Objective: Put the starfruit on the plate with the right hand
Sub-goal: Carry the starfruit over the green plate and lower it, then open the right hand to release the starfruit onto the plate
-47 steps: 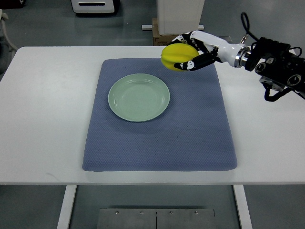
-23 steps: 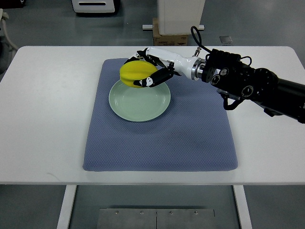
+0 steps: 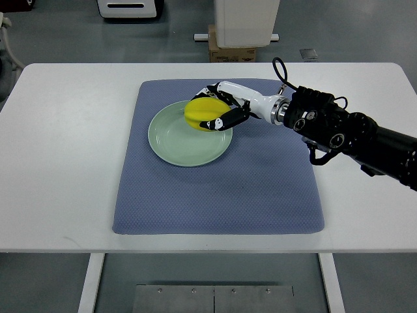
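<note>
The black-and-white fingers [image 3: 225, 120] of the right hand [image 3: 223, 108] are curling around the yellow starfruit [image 3: 202, 113], holding it over the far right part of the green plate [image 3: 177, 140], and I cannot tell if the fruit is touching the plate. The plate is sitting on a blue mat [image 3: 260, 182], and the mat is lying on a big white table [image 3: 58, 169]. Past the table's far edge, a gray floor [image 3: 65, 32] is showing with a brown box [image 3: 231, 52] standing on it.
</note>
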Robot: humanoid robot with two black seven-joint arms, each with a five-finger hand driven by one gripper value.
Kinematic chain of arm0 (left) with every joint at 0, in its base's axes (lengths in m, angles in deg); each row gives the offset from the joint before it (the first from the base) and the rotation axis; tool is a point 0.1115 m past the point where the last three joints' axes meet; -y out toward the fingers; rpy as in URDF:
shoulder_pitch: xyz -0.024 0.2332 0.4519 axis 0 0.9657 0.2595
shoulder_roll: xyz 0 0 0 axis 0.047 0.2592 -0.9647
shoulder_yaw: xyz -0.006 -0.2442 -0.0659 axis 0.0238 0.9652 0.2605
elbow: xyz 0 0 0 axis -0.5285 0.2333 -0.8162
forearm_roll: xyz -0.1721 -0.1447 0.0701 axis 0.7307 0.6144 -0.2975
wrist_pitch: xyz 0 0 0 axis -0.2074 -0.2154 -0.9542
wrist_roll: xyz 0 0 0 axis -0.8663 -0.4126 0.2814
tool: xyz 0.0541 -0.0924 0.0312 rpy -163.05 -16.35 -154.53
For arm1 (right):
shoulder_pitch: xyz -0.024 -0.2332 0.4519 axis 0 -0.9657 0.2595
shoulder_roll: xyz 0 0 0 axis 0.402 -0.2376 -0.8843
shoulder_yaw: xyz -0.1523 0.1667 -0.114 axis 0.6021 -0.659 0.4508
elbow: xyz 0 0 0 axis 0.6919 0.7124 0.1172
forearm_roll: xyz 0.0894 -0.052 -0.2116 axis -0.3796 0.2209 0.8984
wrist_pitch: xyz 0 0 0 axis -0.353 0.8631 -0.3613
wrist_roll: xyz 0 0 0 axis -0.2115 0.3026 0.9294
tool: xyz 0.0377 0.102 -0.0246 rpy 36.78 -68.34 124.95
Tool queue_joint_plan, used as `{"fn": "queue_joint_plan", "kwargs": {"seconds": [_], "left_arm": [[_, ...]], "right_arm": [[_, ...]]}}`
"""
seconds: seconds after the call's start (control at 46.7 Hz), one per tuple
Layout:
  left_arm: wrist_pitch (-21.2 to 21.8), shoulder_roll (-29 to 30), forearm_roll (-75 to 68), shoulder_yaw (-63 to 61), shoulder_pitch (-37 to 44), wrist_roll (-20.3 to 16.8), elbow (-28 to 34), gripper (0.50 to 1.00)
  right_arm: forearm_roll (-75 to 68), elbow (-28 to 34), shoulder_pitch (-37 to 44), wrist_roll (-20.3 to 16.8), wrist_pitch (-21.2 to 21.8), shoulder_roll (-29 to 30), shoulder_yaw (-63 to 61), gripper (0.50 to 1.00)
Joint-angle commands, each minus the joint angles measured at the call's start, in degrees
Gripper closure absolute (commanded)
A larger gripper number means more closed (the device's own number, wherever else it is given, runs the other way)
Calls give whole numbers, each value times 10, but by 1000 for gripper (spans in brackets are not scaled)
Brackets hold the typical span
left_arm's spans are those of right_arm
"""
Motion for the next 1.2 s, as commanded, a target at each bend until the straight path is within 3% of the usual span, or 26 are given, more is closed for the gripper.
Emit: {"fn": "queue_joint_plan", "kwargs": {"seconds": [0.0,0.578,0.728,0.877,1.177], "left_arm": [[0,0,1,1,0,0,0,500],[0,0,0,1,0,0,0,500],[0,0,0,1,0,0,0,500],[0,0,0,0,0,0,0,500],[0,0,0,0,0,1,0,500]], "right_arm": [[0,0,-2,-5,0,0,-1,1000],[0,7,-10,-5,1,0,0,1000],[1,8,-10,-4,4,0,0,810],[1,13,-6,-3,9,0,0,507],[0,10,4,-3,9,0,-4,500]]}}
